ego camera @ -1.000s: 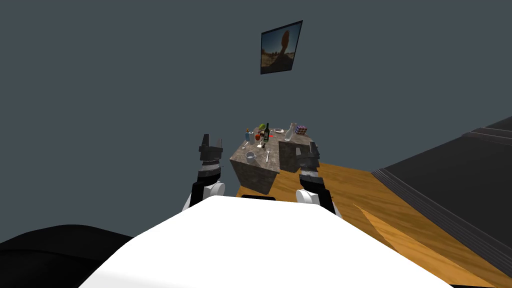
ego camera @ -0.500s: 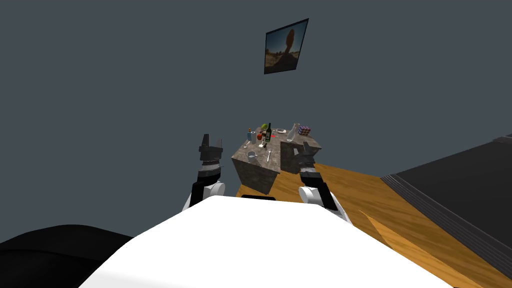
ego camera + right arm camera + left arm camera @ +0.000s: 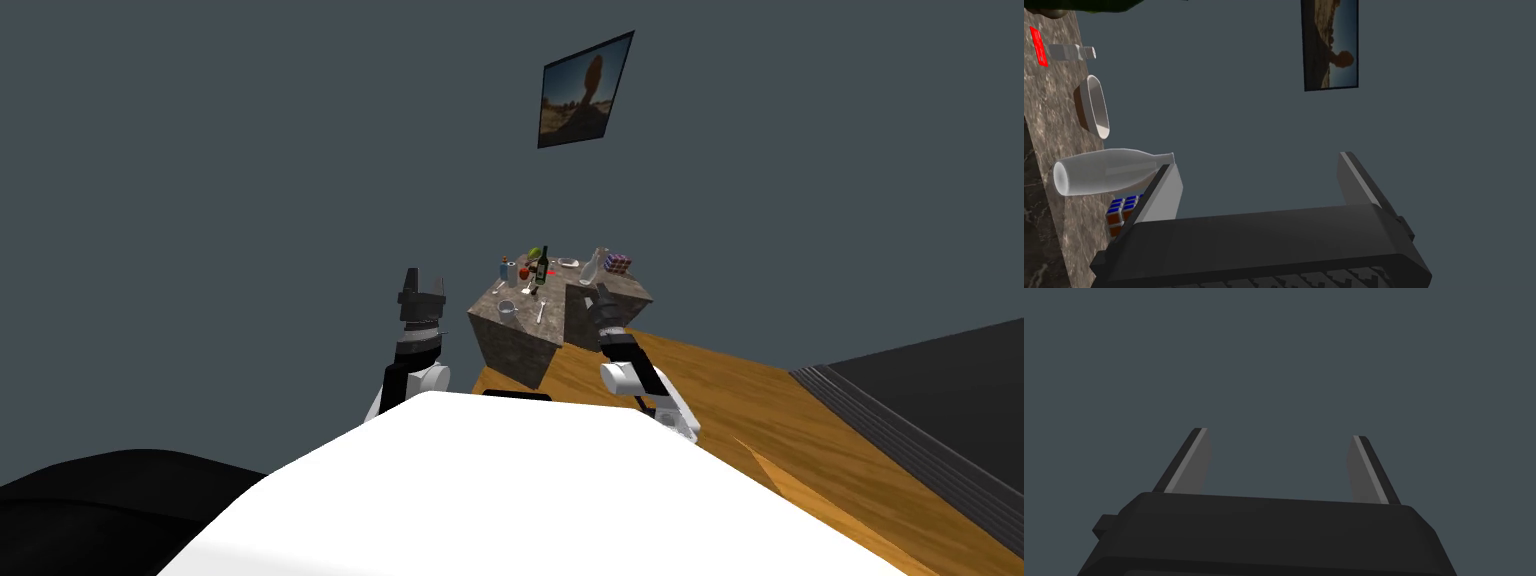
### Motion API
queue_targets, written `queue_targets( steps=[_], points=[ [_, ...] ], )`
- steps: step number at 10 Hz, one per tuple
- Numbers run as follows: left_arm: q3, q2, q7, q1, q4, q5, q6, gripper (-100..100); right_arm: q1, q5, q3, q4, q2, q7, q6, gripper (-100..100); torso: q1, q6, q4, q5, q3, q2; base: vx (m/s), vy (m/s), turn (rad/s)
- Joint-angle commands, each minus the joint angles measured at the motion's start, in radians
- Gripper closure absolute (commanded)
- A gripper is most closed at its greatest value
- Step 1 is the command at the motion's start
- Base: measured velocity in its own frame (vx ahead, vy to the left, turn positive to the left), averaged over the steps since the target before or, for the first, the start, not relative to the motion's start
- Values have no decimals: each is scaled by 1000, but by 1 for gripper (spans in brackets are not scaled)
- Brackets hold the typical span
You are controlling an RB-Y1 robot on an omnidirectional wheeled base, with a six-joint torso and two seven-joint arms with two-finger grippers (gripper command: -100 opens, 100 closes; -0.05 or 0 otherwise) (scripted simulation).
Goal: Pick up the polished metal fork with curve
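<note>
A stone-topped table (image 3: 520,340) stands ahead of me against the grey wall. On its near part lies a thin pale utensil (image 3: 541,311) that looks like the fork, beside a small cup (image 3: 507,308). A second pale utensil (image 3: 497,288) lies farther left. My right gripper (image 3: 600,295) hovers at the table's right side, open (image 3: 1258,161), next to a clear bottle (image 3: 1109,170) and a colour cube (image 3: 1121,212). My left gripper (image 3: 421,285) is raised to the left of the table, open (image 3: 1279,433), with nothing between its fingers.
The tabletop also carries a dark green bottle (image 3: 543,265), a red apple (image 3: 527,270), a bowl (image 3: 1094,107), a shaker (image 3: 1071,51) and a red card (image 3: 1039,46). A framed picture (image 3: 586,100) hangs above. Wooden floor (image 3: 720,400) lies to the right, with a black area at the lower left.
My right hand has risen and moved in over the table's right edge. My view has turned slightly, shifting the table and picture rightward. The left arm has stayed put.
</note>
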Motion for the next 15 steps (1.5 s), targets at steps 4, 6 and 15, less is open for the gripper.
queue_targets(
  steps=[4,6,15],
  points=[
    [0,0,0,0,0,0,0,0,-106,-27,-21,91,-71,26,126,-100,1,1,0,0,0,0,-17,-21,98],
    [0,0,0,0,0,0,0,0,-144,-37,-26,129,-96,37,167,-100,1,1,0,0,0,-1,-14,-19,111],
    [0,0,0,0,0,0,0,0,-306,-82,-35,300,-192,93,382,-100,1,0,0,0,-1,-1,-15,-20,109]
  ],
)
